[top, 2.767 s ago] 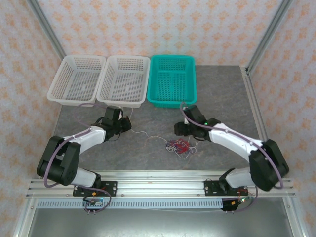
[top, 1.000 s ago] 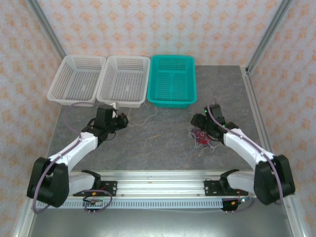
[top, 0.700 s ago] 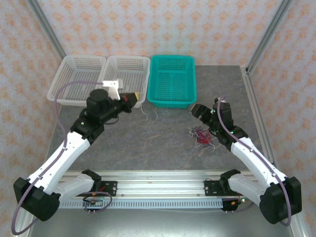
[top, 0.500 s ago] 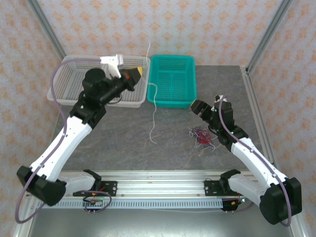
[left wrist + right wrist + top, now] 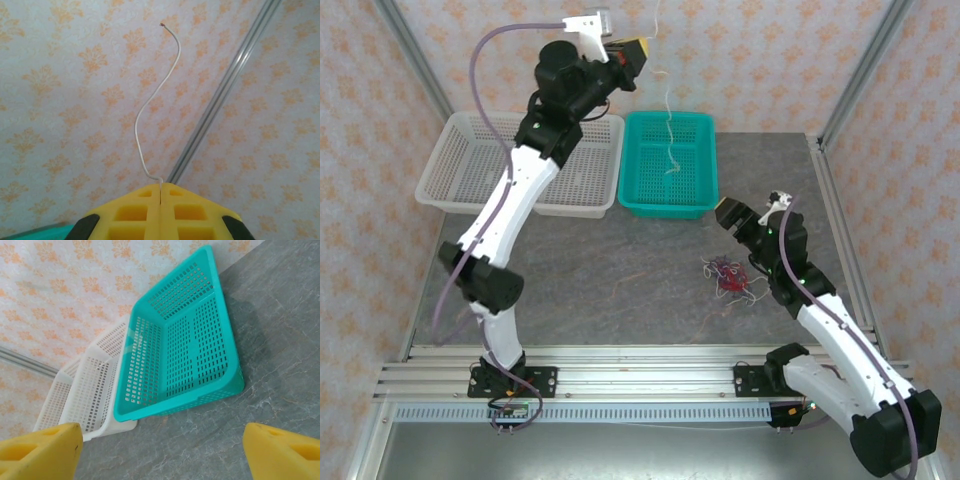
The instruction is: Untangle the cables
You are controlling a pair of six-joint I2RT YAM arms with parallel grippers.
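Change vs half a second ago: the left arm is much higher, and the cream-white cable [image 5: 667, 120] that trailed down to the table beside the baskets now hangs clear, its lower end dangling over the teal basket [image 5: 645, 190]. It isn't touching the red, dark purple and white clump [image 5: 728, 277], so I read the cream one as fully pulled out. One is separated, and the others are still knotted together on the table [image 5: 570, 290], right of centre. Left arm pose: stretched nearly full length up and far, with the left gripper [image 5: 635, 50] high against the back wall above the basket row. In the left wrist view its fingers [image 5: 135, 215] are pressed together on the cable [image 5: 136, 135], pinching it at the seam, with a short free end curling upward. The right arm has backed off the clump. The right gripper [image 5: 735, 215] hovers just far of it, tilted toward the teal basket [image 5: 175, 340] and the white baskets [image 5: 95, 385]. Its fingers [image 5: 40, 445] are spread wide with nothing between them. Likely next step is dropping the cream cable in a basket, but it needs lowering first because the dangling end swings freely.
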